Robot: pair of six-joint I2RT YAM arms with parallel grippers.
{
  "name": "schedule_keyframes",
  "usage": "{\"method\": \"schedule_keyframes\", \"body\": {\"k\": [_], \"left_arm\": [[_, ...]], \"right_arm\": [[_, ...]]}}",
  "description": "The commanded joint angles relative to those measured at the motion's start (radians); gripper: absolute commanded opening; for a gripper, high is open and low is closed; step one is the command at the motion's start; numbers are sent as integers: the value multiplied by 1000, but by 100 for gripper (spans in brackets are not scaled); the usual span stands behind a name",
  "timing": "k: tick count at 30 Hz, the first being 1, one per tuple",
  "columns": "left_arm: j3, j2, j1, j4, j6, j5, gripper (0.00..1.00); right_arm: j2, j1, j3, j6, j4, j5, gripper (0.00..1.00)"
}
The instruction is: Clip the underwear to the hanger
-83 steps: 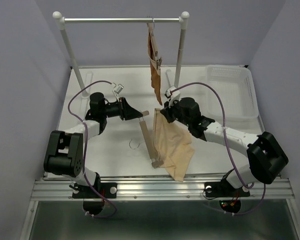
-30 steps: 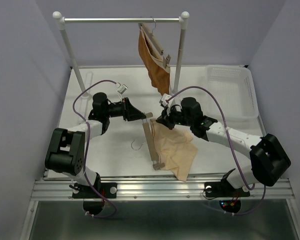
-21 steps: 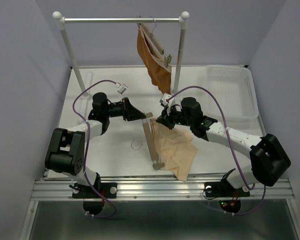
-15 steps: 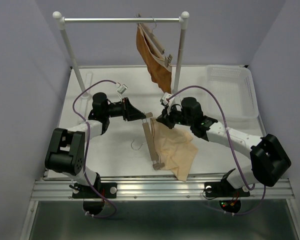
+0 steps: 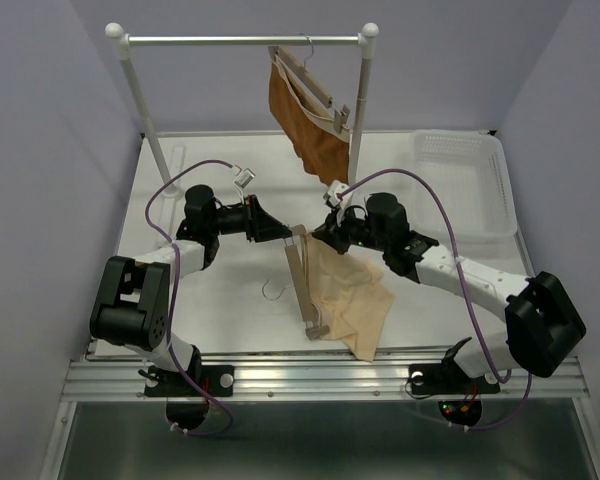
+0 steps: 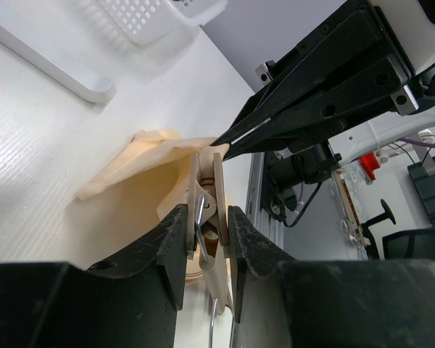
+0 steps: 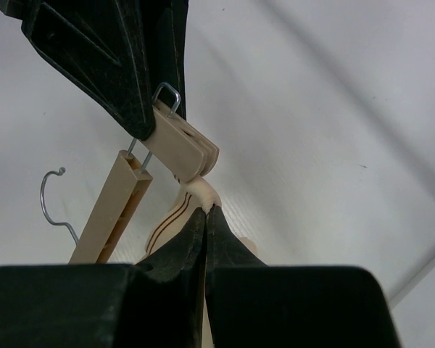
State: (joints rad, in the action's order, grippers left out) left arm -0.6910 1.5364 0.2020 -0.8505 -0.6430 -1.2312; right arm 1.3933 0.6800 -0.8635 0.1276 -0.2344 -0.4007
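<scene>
Underwear (image 5: 352,297) of thin, pale beige fabric has one corner pinched between the closed fingers of the right pincer (image 7: 205,211). That corner is held right at the tip of a small wooden clip (image 7: 183,148). The left pincer (image 6: 206,219) is clamped on this same clip, with its black fingers (image 6: 167,243) pressing the clip's two flat sides. The clip sits at the far end of the light wooden bar hanger (image 5: 302,285). The bar runs from the pincers toward the near edge of the white worktop (image 5: 210,300), and its thin wire hook (image 5: 272,291) points left. The rest of the underwear hangs down to the right of the bar, touching it. Farther back, a rust-brown garment (image 5: 305,125) hangs from a metal rail (image 5: 220,40). A white plastic basket (image 5: 460,180) sits at the far right.
</scene>
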Motion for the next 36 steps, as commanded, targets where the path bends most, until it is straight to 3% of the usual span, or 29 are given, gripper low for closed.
{"method": "schedule_keyframes", "body": {"k": [1,11,23,36], "left_arm": [[-4,-28,7,-62,28,-44,0],[-4,-27,7,-65,29,-44,0],[-5,-30,8,-62,32,-22,0],[-48,-65,8,88,131,22,0]], "right_arm": [[-10,-7,-52,-23,-88,26,1],[32,-7,-95,-62,-88,31,1],[81,-7,-181,-60,99,-24,1],[15,-7,-183,-198,202,86,1]]}}
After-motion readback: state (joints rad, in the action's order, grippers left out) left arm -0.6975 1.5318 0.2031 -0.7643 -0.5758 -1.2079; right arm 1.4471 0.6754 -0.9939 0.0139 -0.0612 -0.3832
